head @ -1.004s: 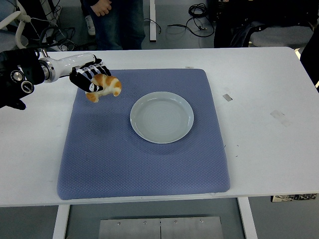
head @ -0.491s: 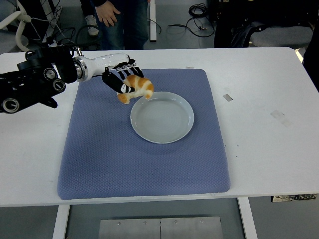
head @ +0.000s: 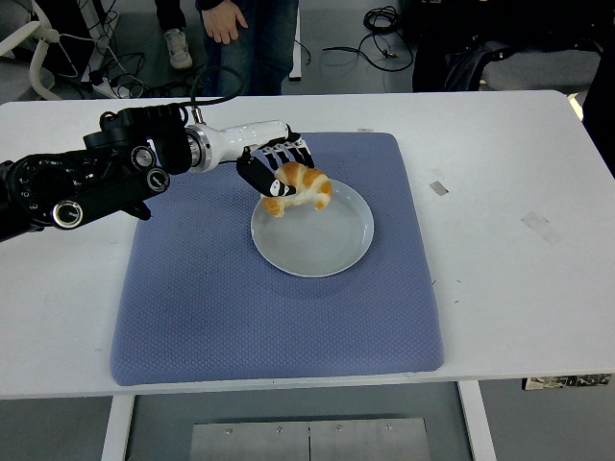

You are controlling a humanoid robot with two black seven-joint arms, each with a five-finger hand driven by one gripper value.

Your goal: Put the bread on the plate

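Your left robot hand is clamped on the croissant right over the plate rim, so letting go here might tip it onto the blue mat.

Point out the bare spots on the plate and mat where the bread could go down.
The plate is bare across its middle, right and near side. Its upper-left rim is crowded: the left hand holds the bread over it. The blue mat is bare between the plate and the table's near edge, and in the strip right of the plate.
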